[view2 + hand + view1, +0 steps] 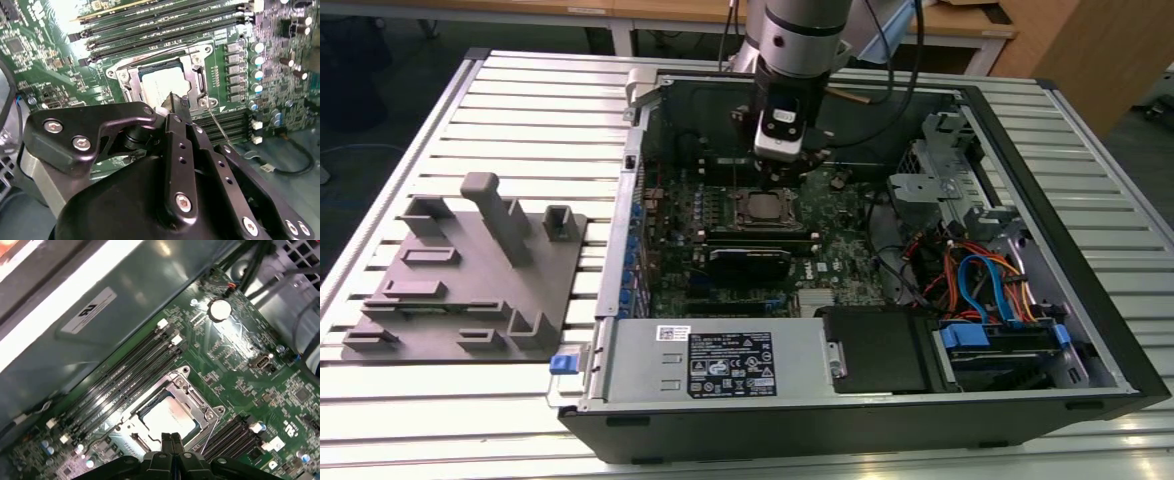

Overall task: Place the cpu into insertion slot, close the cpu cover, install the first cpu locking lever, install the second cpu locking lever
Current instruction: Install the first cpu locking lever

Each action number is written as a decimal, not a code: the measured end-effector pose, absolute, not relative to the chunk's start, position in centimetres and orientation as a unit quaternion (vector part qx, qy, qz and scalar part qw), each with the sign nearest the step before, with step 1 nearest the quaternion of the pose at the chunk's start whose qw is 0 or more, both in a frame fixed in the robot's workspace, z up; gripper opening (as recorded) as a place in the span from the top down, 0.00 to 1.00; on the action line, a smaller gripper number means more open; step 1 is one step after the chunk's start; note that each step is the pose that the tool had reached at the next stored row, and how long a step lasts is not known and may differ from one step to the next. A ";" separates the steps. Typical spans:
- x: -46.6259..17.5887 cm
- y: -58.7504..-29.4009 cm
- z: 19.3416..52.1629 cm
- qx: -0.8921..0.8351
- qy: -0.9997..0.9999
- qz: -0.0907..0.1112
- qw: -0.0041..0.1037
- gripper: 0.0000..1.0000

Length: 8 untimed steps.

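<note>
A slatted aluminium table [440, 420] carries an open black computer case [1067, 300]. At the exterior view's left lies a grey plastic fixture plate with upright pegs [467, 270]. Inside the case, a grey power-supply box with a white label [707, 365] runs along the lower edge, blue and orange cables [981, 285] bunch at the lower right, and a grey metal drive cage [941, 160] stands at the upper right. The silver and black robot arm [801, 40] comes down from the upper middle onto the green motherboard [667, 270]. Long black memory slots [125, 375] flank the socket.

The cpu [167, 416], a flat square chip with a dull silver top, lies seated in the insertion slot [181, 374], a silvery-rimmed square socket. The cpu cover [199, 409], a thin silvery frame plate, lies flat around it. A thin metal lever wire [218, 125] runs beside the socket. The black two-finger pincer [172, 439] has its tips pressed together, with nothing seen between them, at the socket's edge just beside the chip.
</note>
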<state>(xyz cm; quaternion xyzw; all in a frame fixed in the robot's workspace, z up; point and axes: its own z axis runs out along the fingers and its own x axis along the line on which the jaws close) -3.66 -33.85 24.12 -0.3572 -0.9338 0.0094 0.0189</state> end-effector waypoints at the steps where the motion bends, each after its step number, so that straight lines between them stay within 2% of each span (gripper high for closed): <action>1: -3.7 -33.9 24.1 -0.351 -0.936 0.010 0.019 0.90; 8: -3.7 -33.9 24.1 -0.346 -0.938 0.010 0.019 0.90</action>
